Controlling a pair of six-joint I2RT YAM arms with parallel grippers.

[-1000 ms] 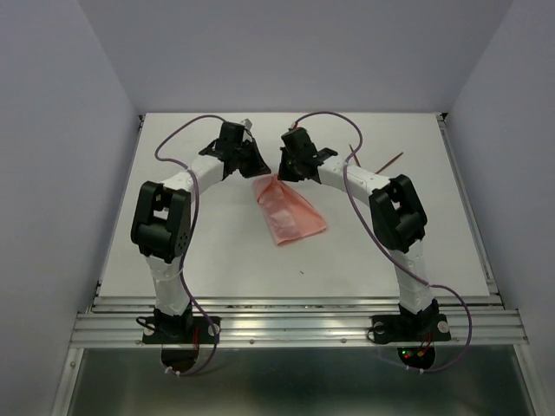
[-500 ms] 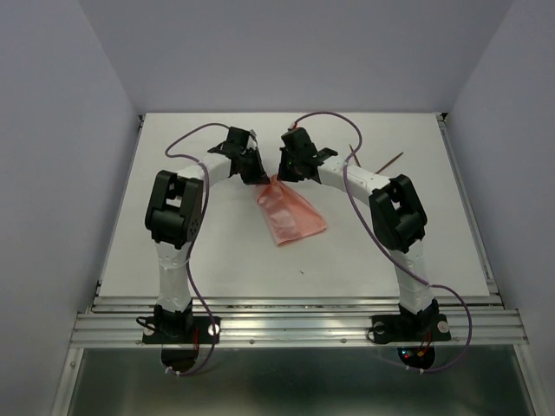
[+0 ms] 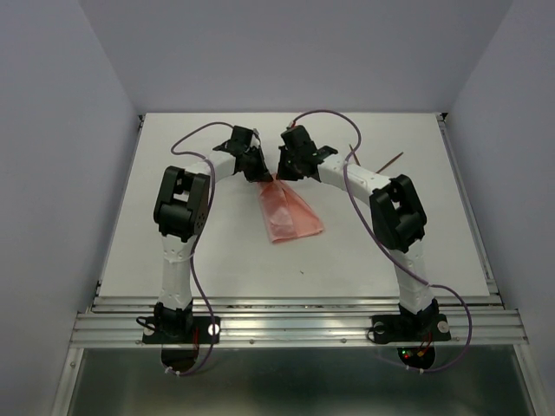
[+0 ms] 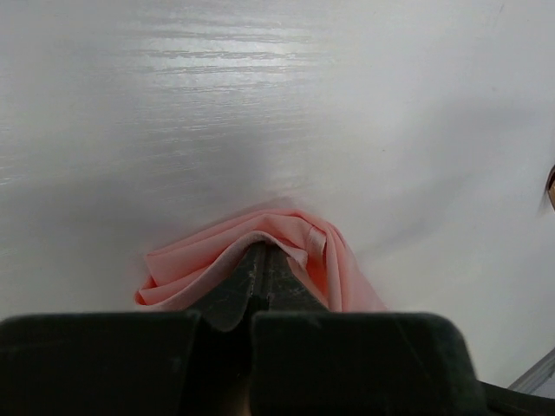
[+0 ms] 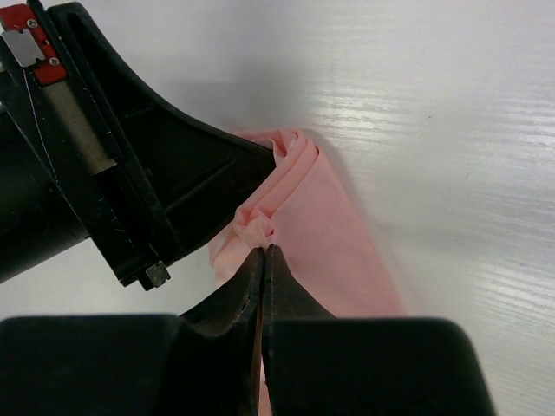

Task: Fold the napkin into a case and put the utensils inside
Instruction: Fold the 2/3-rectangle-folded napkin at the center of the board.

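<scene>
The left claw [image 3: 258, 173] has moved in beside the right claw [image 3: 279, 173]. Both are clamped on the far end of the napkin [image 3: 292, 215], at frame centre on the desk [image 3: 173, 251]. Folding appears unfinished. The utensils [image 3: 392, 159] lie apart, upper right.

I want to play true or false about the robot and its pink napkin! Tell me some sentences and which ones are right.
1. The left claw and the right claw are both shut on the napkin. True.
2. The utensils are tucked inside the napkin. False: they lie bare on the table, off to the far right, apart from the cloth.
3. The napkin is blue. False: it is salmon pink.
4. Both claws pinch the same end of the napkin. True: the far end.
</scene>
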